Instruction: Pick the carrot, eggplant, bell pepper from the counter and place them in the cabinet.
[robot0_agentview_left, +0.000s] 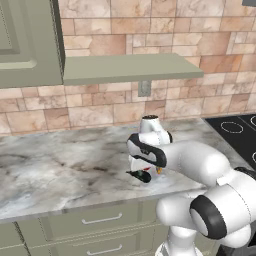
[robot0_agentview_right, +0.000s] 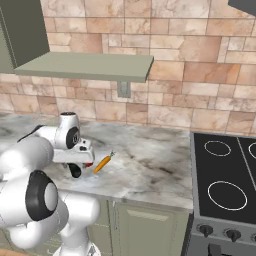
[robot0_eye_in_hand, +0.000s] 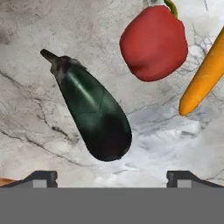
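Note:
In the hand view the dark glossy eggplant (robot0_eye_in_hand: 94, 113) lies slantwise on the marbled counter (robot0_eye_in_hand: 35, 109), its stem end pointing up-left. My gripper (robot0_eye_in_hand: 112, 178) hangs open just above it, and the eggplant's round end lies between the two fingertips (robot0_eye_in_hand: 41, 177). The red bell pepper (robot0_eye_in_hand: 153, 43) sits beyond it, and the orange carrot (robot0_eye_in_hand: 205, 74) lies at the right edge. From the right base view the carrot (robot0_agentview_right: 102, 163) shows just right of my hand. From the left base view the eggplant (robot0_agentview_left: 141, 175) peeks out beneath the hand. The cabinet (robot0_agentview_left: 130, 69) has its shelf board on the wall above.
The cabinet's panelled door (robot0_agentview_left: 25, 40) is shut at the upper left. A black stove top (robot0_agentview_right: 225, 175) adjoins the counter (robot0_agentview_right: 150, 160) on the right. Drawers with silver handles (robot0_agentview_left: 102, 219) run below the counter edge. An outlet (robot0_agentview_right: 123, 89) sits on the tiled wall.

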